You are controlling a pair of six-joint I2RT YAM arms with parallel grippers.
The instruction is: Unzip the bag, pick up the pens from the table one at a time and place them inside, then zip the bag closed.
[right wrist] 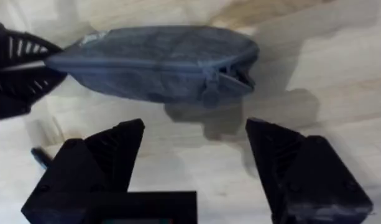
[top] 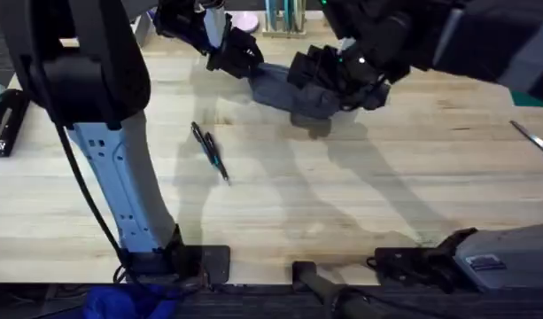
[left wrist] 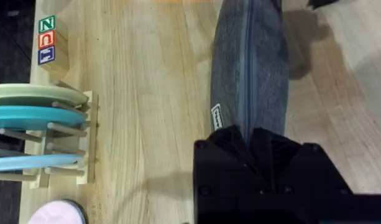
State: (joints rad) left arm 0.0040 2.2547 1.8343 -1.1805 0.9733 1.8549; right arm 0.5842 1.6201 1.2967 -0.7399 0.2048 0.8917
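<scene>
Step in hand: unzipping. The bag [top: 284, 89] hangs over the far middle of the table [top: 342, 195], held clear of it at both ends as far as I can judge from the shadow under it in my right wrist view. The zipper looks only just started: a small gap gapes at the end nearest my right claw, with the slider [right wrist: 210, 93] hanging beside it; along the rest of the length the zip line reads as closed in my left wrist view.

Left gripper [top: 231, 55]: clenched on the bag's end, fabric pinched between the fingers, a small white label [left wrist: 217, 117] just clear of them. It acts as the anchor.

Right gripper [right wrist: 193, 158]: released, fingers spread wide, hovering just short of the slider end, not touching the fabric.

The pens [top: 210, 151] lie together on the bare wood, well apart from the bag, nearer my bases, side by side and slanted. Neither is in the bag yet.

Next move, as I judge it: bring the right fingers onto the slider tab, pinch it, and draw it along the zip toward the left claw while the left holds tension. The tab is small and floppy; a miss would pinch cloth instead.

Pose: both arms reach far forward across the table, the left rising steeply from its base, the right coming in from the far right, wrists converging on opposite ends of the bag.
</scene>
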